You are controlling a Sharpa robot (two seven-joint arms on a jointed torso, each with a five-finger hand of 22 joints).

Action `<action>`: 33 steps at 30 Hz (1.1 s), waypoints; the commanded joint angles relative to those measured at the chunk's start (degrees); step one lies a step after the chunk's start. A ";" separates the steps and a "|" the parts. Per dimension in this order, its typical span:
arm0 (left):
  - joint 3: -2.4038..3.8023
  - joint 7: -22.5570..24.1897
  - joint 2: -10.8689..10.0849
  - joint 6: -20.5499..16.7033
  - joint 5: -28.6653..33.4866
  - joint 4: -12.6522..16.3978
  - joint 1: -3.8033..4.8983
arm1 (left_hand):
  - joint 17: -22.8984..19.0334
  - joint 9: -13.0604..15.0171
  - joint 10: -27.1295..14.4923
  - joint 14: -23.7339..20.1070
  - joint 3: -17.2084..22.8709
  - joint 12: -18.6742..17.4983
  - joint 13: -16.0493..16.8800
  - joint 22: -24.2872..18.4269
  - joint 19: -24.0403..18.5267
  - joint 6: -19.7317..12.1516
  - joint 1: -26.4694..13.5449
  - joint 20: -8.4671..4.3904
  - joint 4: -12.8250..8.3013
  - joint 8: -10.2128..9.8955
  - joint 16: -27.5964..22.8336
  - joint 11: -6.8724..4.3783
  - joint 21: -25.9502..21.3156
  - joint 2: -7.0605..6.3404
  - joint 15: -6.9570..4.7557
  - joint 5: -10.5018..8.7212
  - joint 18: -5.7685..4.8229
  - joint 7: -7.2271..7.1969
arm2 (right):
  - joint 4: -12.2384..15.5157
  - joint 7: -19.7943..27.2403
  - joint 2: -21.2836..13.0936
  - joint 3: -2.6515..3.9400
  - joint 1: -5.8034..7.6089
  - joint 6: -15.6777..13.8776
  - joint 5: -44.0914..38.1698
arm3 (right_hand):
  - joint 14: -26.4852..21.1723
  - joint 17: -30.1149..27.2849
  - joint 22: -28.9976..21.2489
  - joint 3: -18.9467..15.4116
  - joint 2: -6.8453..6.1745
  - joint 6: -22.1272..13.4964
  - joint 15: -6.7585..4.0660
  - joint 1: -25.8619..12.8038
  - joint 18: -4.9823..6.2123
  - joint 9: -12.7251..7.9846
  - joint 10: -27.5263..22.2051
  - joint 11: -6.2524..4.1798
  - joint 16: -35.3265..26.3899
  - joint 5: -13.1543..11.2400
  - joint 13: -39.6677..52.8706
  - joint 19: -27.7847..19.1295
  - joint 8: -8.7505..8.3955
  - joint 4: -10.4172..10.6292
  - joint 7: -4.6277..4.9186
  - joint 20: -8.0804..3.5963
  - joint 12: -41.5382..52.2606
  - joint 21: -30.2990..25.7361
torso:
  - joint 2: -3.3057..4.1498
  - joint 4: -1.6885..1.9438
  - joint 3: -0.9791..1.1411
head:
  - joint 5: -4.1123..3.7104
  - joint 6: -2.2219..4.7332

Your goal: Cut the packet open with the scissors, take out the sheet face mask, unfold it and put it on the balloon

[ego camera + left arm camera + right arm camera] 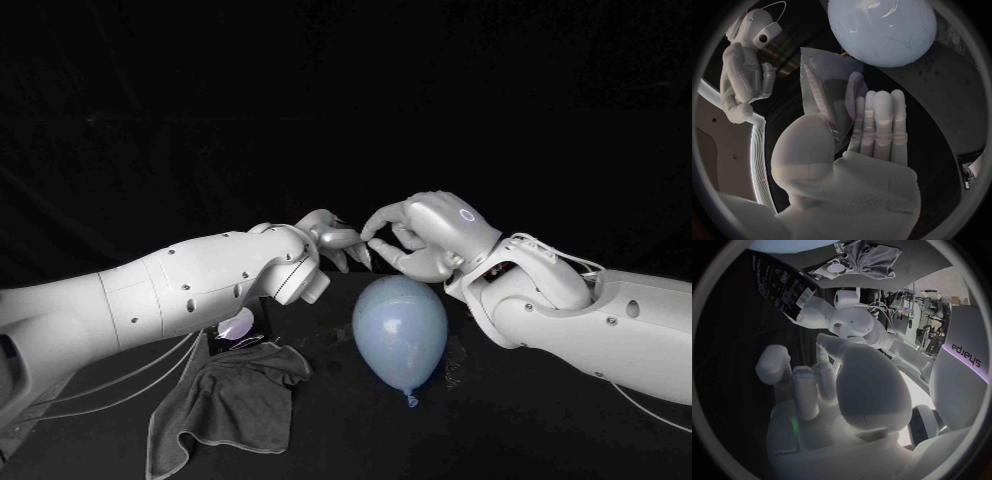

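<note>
A pale blue balloon (400, 335) lies on the black table, its knot toward me. My left hand (335, 240) hovers above its far end and pinches the packet (824, 82) between thumb and fingers. From the left wrist the packet looks pale and glossy. From the right wrist its other face is black with white print (779, 287), held up by the left hand (848, 320). My right hand (426, 235) hangs close beside the left one, fingers bent and holding nothing. It stays a little apart from the packet (748, 65). The balloon (879, 30) sits just beyond the packet's edge.
A crumpled dark grey cloth (231, 395) lies on the table under my left forearm, left of the balloon. A small round pale object (237, 323) with thin metal loops rests at the cloth's far edge.
</note>
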 commanded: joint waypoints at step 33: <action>0.05 -1.64 -0.25 1.91 -0.50 1.61 0.17 | 0.05 0.19 2.48 -0.03 6.38 -0.29 0.14 0.38 -0.49 0.44 -0.86 -0.02 -6.80 0.31 0.45 -2.00 0.66 -0.06 -0.66 0.64 0.77 -0.08 | -5.07 -16.89 4.57 -0.02 -0.22 11.43 -10.85 | 5.79 14.22 8.31 0.47 2.56 0.27 -0.68 -1.24 -1.35 -0.02 2.36 -0.25 0.50 -3.34 7.98 1.44 -1.55 1.29 -0.10 -0.24 1.64 2.81 | -0.03 -0.05 -0.02 | -0.44 -0.34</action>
